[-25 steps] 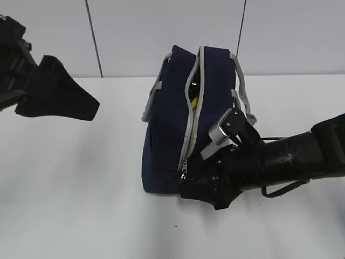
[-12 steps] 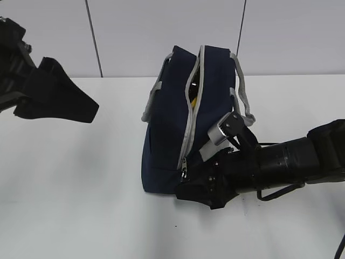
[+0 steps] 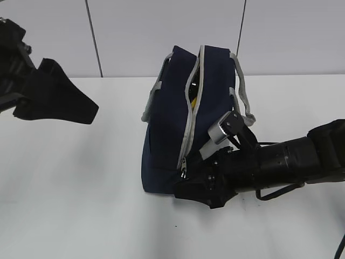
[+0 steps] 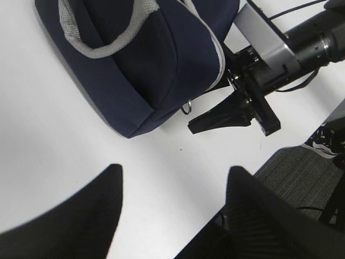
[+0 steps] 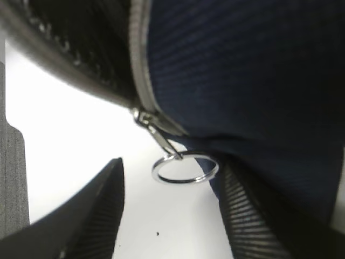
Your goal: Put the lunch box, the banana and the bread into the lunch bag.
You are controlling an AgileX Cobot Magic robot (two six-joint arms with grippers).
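1. The right gripper (image 5: 170,216) has stayed low at the ring pull (image 5: 185,168), jaws spread, ring between them ungripped.
2. The bag (image 3: 170,135) stands mid-table, unzipped, banana (image 3: 191,100) inside.
3. Left gripper (image 4: 172,210) waits, released, at nine o'clock.
4. Zipping looks next.

Bag (image 3: 172,129): interior almost wholly hidden; only a yellow sliver (image 3: 191,99) shows through the zipper gap, identity uncertain. Right wrist view: bag fabric blurred and cropped by the frame. Left wrist view: bag top cut off; gripper fingers (image 4: 81,216) dark, cropped.

Navy lunch bag (image 3: 167,140) upright, zipper open — banana (image 3: 190,100) inside.
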